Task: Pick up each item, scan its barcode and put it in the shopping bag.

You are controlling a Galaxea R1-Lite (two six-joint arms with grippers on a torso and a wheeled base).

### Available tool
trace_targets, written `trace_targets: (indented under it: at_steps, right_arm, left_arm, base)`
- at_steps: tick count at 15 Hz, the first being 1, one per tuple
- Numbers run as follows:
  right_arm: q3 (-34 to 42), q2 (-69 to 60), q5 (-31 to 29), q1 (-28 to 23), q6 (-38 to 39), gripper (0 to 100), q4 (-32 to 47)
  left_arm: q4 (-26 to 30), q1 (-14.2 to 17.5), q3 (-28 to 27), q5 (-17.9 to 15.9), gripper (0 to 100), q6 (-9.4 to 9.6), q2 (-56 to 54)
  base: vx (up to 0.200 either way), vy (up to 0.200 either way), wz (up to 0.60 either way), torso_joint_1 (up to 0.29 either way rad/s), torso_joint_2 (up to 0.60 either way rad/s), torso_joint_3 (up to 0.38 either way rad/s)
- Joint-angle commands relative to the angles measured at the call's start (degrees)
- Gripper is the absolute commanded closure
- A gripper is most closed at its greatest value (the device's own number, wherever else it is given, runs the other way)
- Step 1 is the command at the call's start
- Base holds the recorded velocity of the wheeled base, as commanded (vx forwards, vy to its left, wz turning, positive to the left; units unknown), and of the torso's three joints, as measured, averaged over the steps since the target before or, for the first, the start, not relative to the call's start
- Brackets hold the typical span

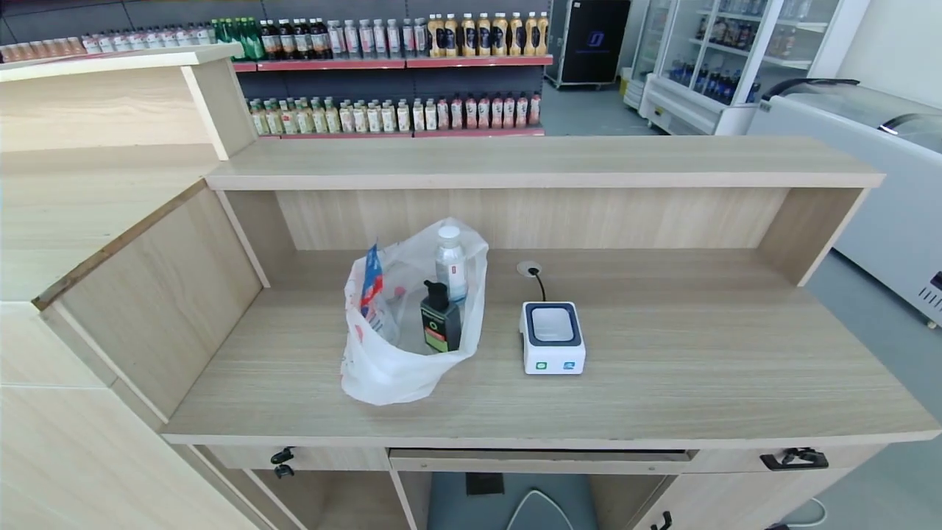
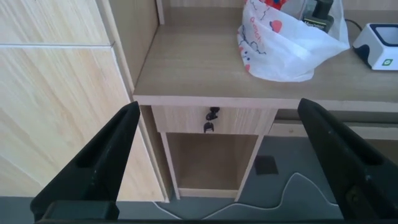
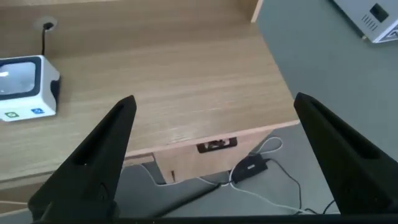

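Shopping bag [image 1: 383,375] sits on the table [image 1: 662,383] right beside the scanner [image 1: 553,337], so drops stay short. You done?
— Probably: bottles [image 1: 450,265] stand inside it, and your left gripper [image 2: 217,109] and right gripper [image 3: 214,102] hang back, jaws apart.

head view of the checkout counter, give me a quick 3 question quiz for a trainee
1. On which side of the scanner does the shopping bag stand? A: the robot's left. B: the robot's right. C: on top of it.
2. True or false: a dark pump bottle stands upright inside the shopping bag.
3. Fill in the word: the left pincer and the right pincer are both ___, with nothing between their fingers.

Key: 1 A; 2 true; 3 open.
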Motion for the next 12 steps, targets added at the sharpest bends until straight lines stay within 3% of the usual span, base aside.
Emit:
trace_targets:
  at_steps: [1, 2, 3, 4, 12]
  right_arm:
    - [26.41, -22.41, 0.57, 2.57, 2.18, 0, -10.3]
    - [28.61, -26.71, 0.75, 4.06, 1.83, 0, -10.22]
    - [28.61, -35.15, 0.4, 8.45, 3.15, 0, 2.53]
    - [28.61, -40.16, -0.22, 11.71, 5.78, 0, 5.34]
    - [28.61, -47.1, -0.66, 18.39, 9.04, 0, 4.29]
  left_arm:
    - [-0.04, 0.04, 0.0, 0.02, 0, -0.01, -0.02]
    - [-0.04, 0.04, 0.0, 0.02, 0, -0.01, -0.02]
    - [-0.04, 0.04, 0.0, 0.02, 0, -0.01, -0.02]
    - [-0.04, 0.04, 0.0, 0.02, 0, -0.01, -0.02]
    - [-0.04, 0.04, 0.0, 0.02, 0, -0.01, -0.02]
  base:
    - [0.0, 0.0, 0.0, 0.0, 0.0, 0.0]
    - [0.0, 0.0, 0.0, 0.0, 0.0, 0.0]
    - [0.0, 0.0, 0.0, 0.0, 0.0, 0.0]
    - [0.0, 0.0, 0.0, 0.0, 0.0, 0.0]
    - [0.0, 0.0, 0.0, 0.0, 0.0, 0.0]
